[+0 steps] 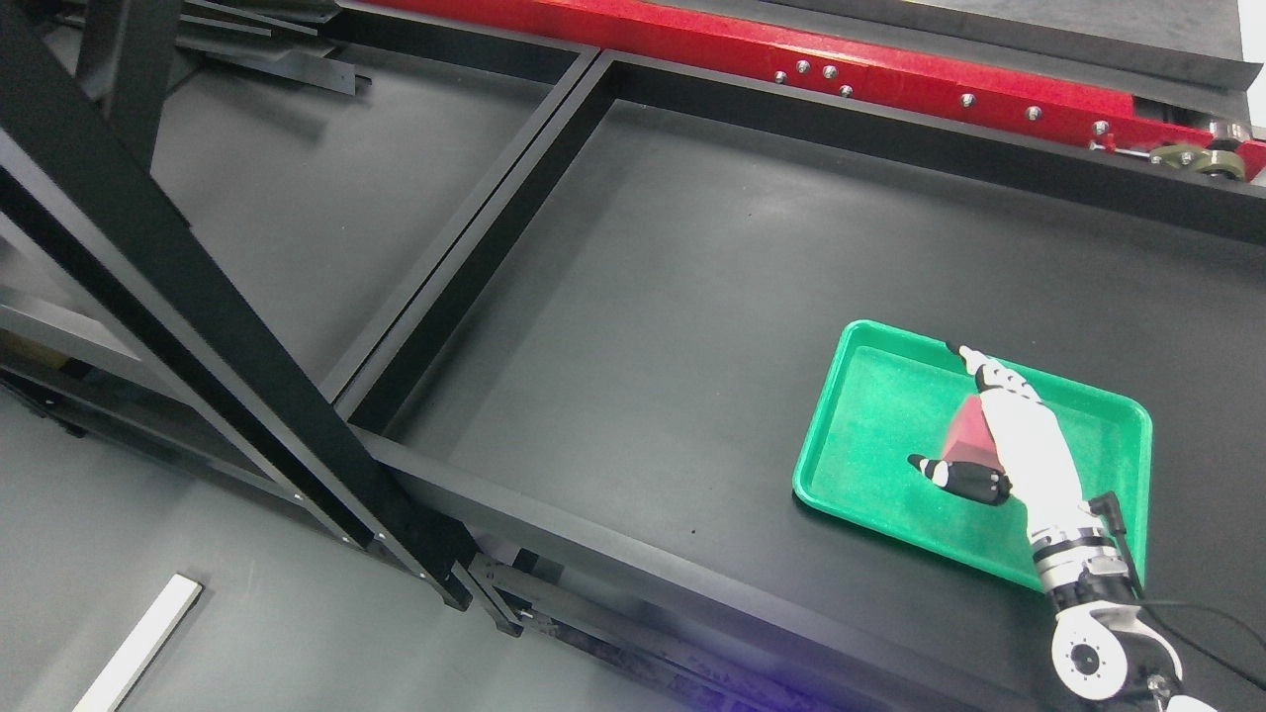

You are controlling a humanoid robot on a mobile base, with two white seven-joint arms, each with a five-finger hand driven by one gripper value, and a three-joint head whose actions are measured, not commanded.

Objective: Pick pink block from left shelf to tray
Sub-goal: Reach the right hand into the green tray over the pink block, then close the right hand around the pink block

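right robot hand over green tray | fingers around pink block, grip unclear | whether released, unclear

One tray, one block, one hand.
Under the right hand: single green tray, single pinkish-red block.
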